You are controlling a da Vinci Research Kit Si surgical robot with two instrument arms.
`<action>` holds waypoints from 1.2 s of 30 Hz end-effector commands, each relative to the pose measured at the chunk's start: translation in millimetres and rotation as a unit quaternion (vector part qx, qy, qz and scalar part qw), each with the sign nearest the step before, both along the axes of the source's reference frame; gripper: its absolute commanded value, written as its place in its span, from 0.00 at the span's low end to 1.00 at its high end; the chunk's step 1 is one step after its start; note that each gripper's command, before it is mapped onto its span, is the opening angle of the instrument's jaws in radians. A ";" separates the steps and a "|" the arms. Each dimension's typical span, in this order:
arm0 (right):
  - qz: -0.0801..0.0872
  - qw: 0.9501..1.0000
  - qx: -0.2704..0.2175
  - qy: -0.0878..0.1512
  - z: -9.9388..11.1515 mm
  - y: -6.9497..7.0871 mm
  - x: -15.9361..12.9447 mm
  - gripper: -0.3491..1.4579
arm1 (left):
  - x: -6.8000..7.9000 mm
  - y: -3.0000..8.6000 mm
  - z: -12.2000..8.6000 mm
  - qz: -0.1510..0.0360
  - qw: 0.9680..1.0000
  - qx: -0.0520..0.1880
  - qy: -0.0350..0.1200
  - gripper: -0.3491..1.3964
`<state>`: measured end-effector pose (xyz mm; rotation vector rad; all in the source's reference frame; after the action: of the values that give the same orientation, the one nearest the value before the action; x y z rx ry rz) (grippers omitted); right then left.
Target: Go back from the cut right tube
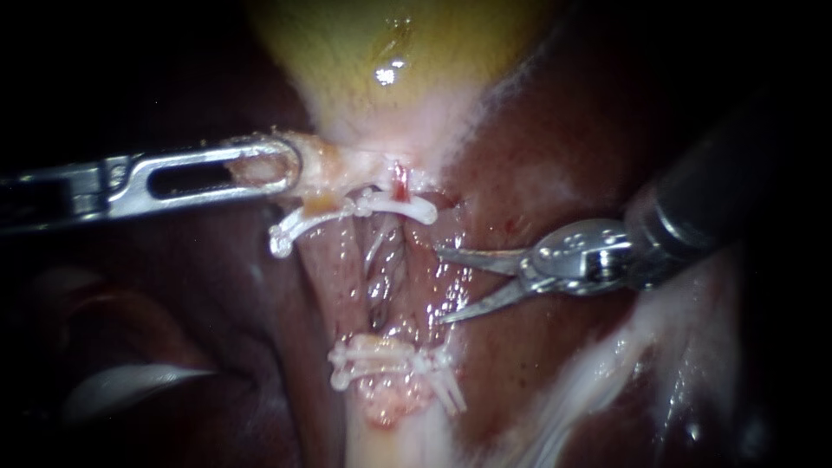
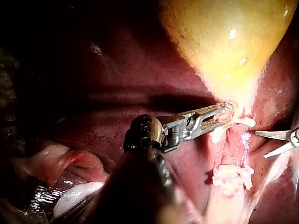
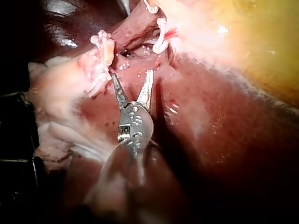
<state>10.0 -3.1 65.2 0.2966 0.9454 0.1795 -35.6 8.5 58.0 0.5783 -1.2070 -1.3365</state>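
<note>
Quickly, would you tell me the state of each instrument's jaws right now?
Left instrument: shut on tissue beside the gallbladder.
Right instrument: open, holding nothing.

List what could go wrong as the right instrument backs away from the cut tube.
1. The right instrument has its jaws open close to the lower clips. While it withdraws, a tip might snag them or nick the liver.
2. The left instrument grips the gallbladder beside the upper clips. Extra pull there may strain them.

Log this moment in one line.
left instrument: jaws shut on gallbladder neck | right instrument: blades open, holding nothing, beside gap between clips | liver: untouched
</note>
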 end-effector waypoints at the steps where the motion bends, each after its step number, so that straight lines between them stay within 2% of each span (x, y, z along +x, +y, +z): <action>1: -0.001 1.000 -0.003 -0.002 -0.3 0.2 -0.5 0.99 | 0.0 0.0 0.1 0.000 1.000 0.000 0.000 0.00; 6: -0.001 1.000 -0.013 -0.013 -1.3 0.5 -2.6 0.99 | -0.1 0.1 0.4 0.000 1.000 0.000 0.000 0.00; 14: -0.001 1.000 -0.019 -0.014 -1.5 0.7 -3.5 0.99 | -0.6 0.2 2.1 -0.002 1.000 -0.003 0.002 0.00; 16: 0.000 1.000 -0.019 -0.013 -1.5 0.7 -3.6 0.99 | -0.8 0.2 2.9 -0.003 1.000 -0.005 0.001 0.00; 20: 0.001 1.000 -0.018 -0.010 -1.6 0.8 -3.7 0.99 | -2.0 0.0 5.3 -0.001 1.000 -0.009 0.010 0.00; 25: 0.002 1.000 -0.018 -0.009 -1.6 0.9 -3.8 0.99 | -3.9 -0.3 8.6 0.000 1.000 0.001 0.019 0.00; 31: 0.005 1.000 -0.018 -0.005 -1.7 1.0 -4.2 0.99 | -5.9 -0.2 11.1 0.002 1.000 0.007 0.028 0.00; 36: 0.005 1.000 -0.018 -0.004 -1.9 1.2 -4.4 0.99 | -6.4 -0.1 12.8 0.006 0.999 0.010 0.031 0.00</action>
<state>5.6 -1.8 63.2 0.2572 0.9441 0.1747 -42.1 8.4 71.0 0.5565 -1.1373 -1.3510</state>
